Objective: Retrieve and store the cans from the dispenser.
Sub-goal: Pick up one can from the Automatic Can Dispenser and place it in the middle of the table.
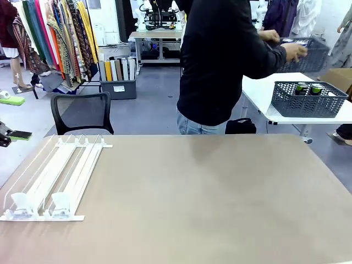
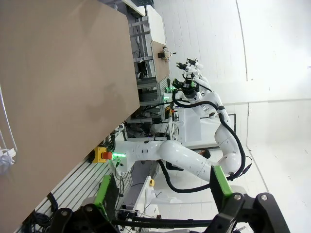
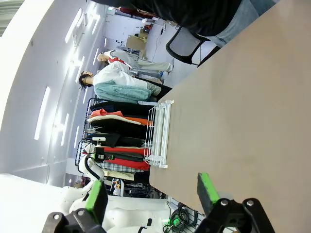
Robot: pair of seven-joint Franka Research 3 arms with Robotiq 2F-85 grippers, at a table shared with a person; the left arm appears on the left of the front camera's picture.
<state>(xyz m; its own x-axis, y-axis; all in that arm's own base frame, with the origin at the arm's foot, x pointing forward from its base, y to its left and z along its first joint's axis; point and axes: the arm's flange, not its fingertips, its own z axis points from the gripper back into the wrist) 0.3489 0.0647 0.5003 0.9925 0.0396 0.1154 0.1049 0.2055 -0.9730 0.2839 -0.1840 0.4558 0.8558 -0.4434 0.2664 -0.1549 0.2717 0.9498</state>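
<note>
Scene: While the person (image 1: 220, 60) stood at twelve o'clock across the table (image 1: 209, 198), turned toward a side table at two o'clock, both arms held back.
Dispenser: the white dispenser (image 1: 52, 181) lay flat at nine o'clock on the table, its lanes bare.
Cans: two dark cans (image 1: 308, 88) sat in a grey basket (image 1: 308, 102) on the side table.
Person's hands: gripped a second basket (image 1: 311, 55).
Left gripper (image 2: 163, 194): released, jaws wide, holding nothing.
Right gripper (image 3: 153, 194): fingers spread apart, nothing between them.
</note>
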